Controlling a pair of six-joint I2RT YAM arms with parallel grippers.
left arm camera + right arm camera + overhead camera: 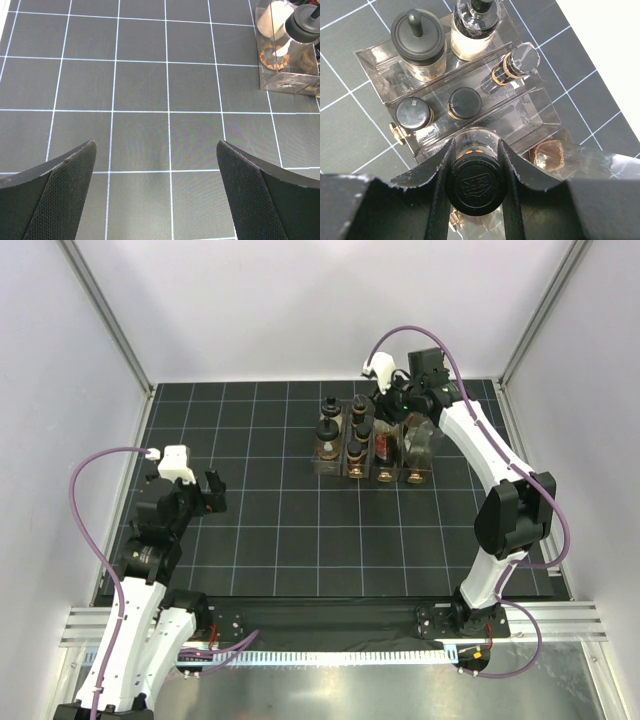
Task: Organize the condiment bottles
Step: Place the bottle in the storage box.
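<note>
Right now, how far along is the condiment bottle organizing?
Mostly done, it seems: several black-capped glass bottles already stand in the clear plastic compartment rack. In hand: the right gripper is shut on an embossed black-capped bottle at the rack's edge. Remaining: seating it. The left gripper is open, holding nothing.

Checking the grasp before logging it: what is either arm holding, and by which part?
The right jaws grip a black-capped bottle by its cap and neck; the left jaws stand open, holding nothing.

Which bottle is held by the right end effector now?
The bottle with the embossed black cap, clamped by the right end effector. The other bottles sit untouched in the clear rack.
</note>
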